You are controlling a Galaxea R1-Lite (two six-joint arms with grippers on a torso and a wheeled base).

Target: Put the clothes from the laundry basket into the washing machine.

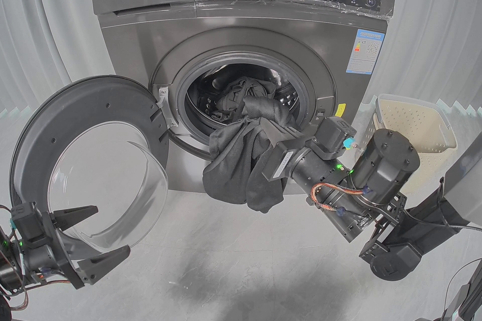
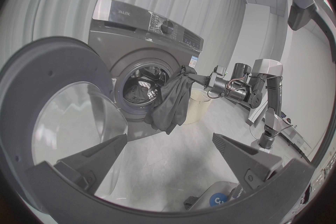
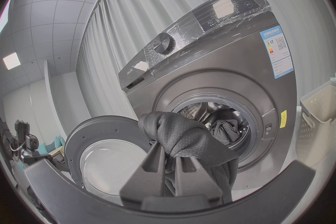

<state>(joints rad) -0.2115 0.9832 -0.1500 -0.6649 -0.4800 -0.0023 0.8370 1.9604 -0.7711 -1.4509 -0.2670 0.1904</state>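
A grey front-loading washing machine [image 1: 241,21] stands with its round door [image 1: 85,161] swung open to the left. Dark clothes [image 1: 236,94] lie inside the drum. My right gripper [image 3: 170,161] is shut on a dark grey garment [image 1: 241,161], held just in front of the drum opening; the cloth hangs down over the lower rim toward the floor. The same garment [image 2: 173,102] shows draped from the right gripper [image 2: 189,76] in the left wrist view. My left gripper [image 1: 93,231] stands open and empty low at the left, near the open door. A cream laundry basket [image 1: 416,136] sits right of the machine.
Pale curtains [image 1: 40,16] hang behind the machine. The floor [image 1: 226,257] in front is bare grey tile. The open door [image 2: 52,95] stands close to the left gripper [image 2: 168,151].
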